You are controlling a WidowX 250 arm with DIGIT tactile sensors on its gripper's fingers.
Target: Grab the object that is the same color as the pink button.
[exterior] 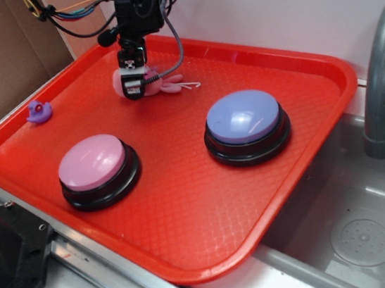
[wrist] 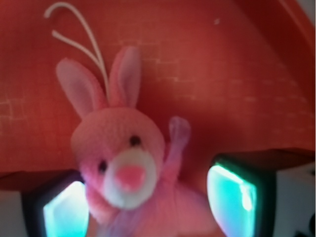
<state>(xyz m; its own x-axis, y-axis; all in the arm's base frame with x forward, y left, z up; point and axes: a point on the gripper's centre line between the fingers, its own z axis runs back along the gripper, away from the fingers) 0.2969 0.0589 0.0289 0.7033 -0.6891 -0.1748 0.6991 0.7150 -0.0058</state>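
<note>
Gripper [exterior: 133, 85] spread wide astride pink bunny [wrist: 129, 168] (no squeeze), near tray [exterior: 190, 236] back rim.

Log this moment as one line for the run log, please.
phase: at grasp | gripper: open, fingers either side of pink bunny toy | toy: on red tray, far side | pink button: untouched

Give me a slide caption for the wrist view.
Pink plush bunny lying between the open tool's fingers on the red tray.
</note>
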